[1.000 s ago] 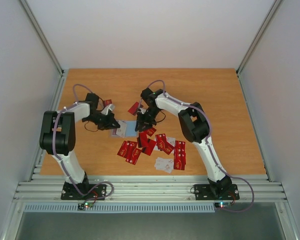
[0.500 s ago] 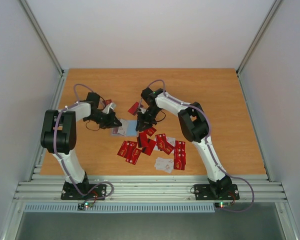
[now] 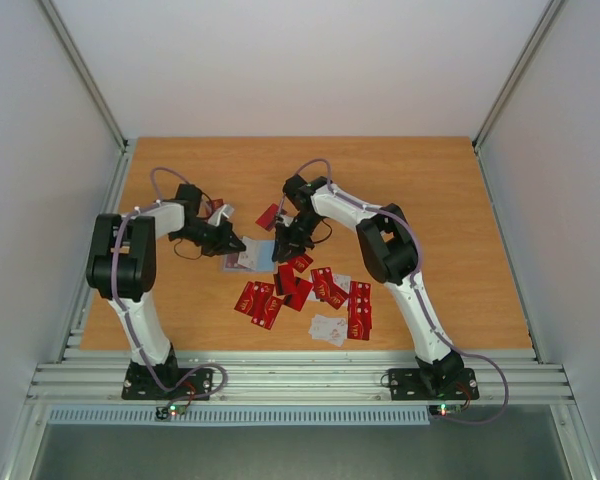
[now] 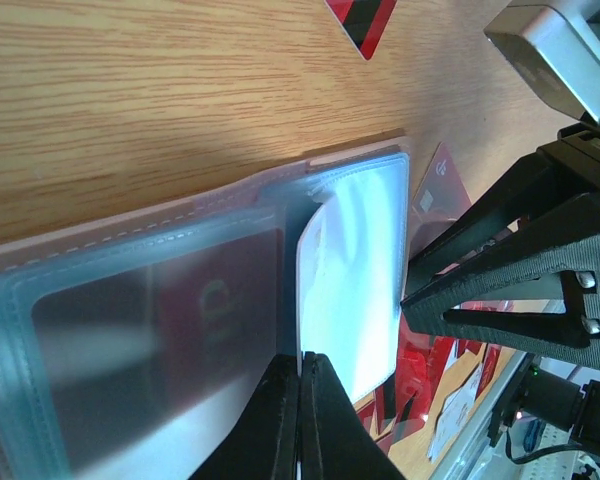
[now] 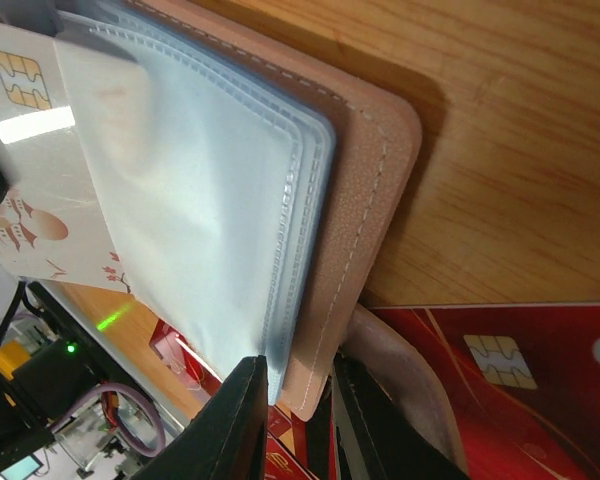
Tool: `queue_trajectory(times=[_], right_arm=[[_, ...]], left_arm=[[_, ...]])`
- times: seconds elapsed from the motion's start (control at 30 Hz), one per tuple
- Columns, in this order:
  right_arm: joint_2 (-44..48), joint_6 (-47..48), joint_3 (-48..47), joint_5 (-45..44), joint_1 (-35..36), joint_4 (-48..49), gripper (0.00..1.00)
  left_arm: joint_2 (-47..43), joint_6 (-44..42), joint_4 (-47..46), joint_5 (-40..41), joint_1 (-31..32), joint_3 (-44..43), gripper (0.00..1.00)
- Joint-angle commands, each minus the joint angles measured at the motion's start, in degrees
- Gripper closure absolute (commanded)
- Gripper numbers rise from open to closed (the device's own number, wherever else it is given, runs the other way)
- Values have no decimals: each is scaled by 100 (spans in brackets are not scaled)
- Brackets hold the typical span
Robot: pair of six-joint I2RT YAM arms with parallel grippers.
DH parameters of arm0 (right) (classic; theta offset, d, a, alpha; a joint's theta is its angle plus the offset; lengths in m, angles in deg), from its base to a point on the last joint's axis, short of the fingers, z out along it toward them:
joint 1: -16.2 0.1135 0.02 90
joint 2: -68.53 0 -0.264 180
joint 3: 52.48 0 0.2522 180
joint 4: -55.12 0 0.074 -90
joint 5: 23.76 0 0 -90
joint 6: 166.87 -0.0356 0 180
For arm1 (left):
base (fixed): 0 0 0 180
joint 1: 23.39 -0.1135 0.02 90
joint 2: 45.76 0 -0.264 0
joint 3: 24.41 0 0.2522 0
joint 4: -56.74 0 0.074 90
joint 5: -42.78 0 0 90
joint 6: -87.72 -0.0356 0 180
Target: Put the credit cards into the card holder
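Left fingers [image 4: 294, 390] are pressed together on the near edge of a white card [image 4: 352, 270]. It points straight ahead of them with its long axis across the fingers, and its front end looks partway under a clear pocket leaf of the card holder [image 4: 150, 330]. The holder lies open and flat on the worktop [image 4: 130, 90], directly in front of the left fingers. Right fingers [image 5: 258, 400] sit on the opposite side, clamped on the holder's tan cover edge and sleeve leaves, which pins it. The loose credit cards [image 3: 315, 290], mostly red, lie scattered just beside and behind the right fingers. The left arm has the card, so the push looks like its job — straight forward along the card's width, toward the right fingers. Judgement: one insertion in hand, most cards not yet in — a tilt could snag the card on the leaf stitching.
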Motion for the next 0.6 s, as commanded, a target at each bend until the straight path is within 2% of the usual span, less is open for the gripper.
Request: queue_trajectory(times=[0.0, 0.27, 0.57], right_arm=[[-159, 53, -157, 41, -40, 2, 80], [-172, 10, -171, 89, -48, 23, 80], [-199, -21, -251, 90, -49, 18, 80]], left_arm=[[186, -31, -264, 5, 25, -110, 100], [162, 344, -657, -64, 63, 82, 100], [181, 412, -651, -82, 157, 121, 100]])
